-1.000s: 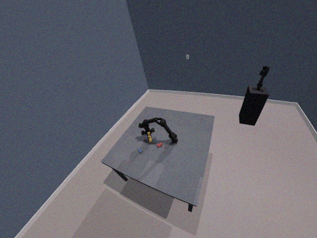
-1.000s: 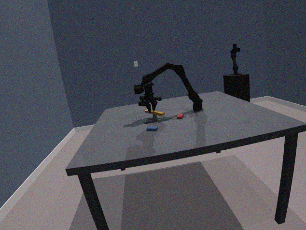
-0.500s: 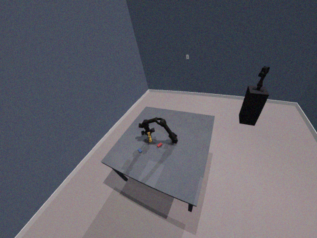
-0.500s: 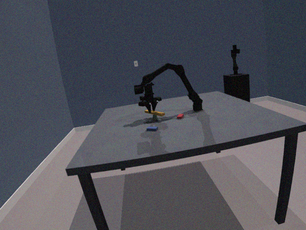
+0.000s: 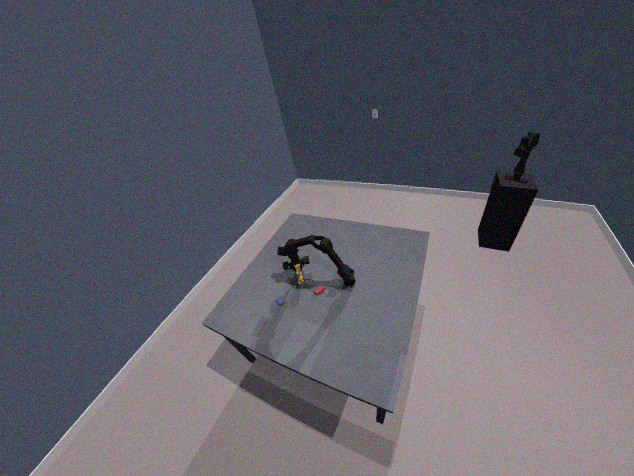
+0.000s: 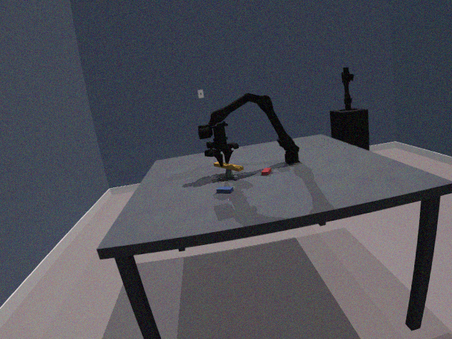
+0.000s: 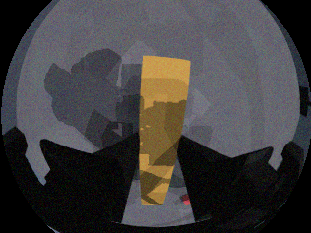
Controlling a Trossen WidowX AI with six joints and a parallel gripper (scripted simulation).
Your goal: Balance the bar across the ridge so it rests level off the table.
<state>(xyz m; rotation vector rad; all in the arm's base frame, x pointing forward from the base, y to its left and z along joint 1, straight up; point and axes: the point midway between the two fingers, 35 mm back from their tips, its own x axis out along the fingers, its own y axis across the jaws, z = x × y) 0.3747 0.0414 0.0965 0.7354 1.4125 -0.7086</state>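
The yellow bar (image 5: 300,277) (image 6: 234,167) (image 7: 164,89) is between the fingers of my gripper (image 5: 298,266) (image 6: 224,164) (image 7: 158,139), which is shut on it. The bar is held above the table top (image 5: 353,327) (image 6: 175,215), clear of it. A small grey ridge (image 6: 228,173) stands on the table directly under the bar in the exterior view. Whether the bar's underside touches the ridge is too small to tell. The bar looks nearly level, its right end slightly lower in that view. In the wrist view the bar covers only a narrow strip of what lies beneath.
A red block (image 5: 319,290) (image 6: 266,171) (image 7: 186,200) lies on the table between the ridge and the arm's base. A blue block (image 5: 279,300) (image 6: 224,189) lies on the nearer side of the ridge. A second arm stands on a black pedestal (image 5: 505,217) (image 6: 349,127) away from the table.
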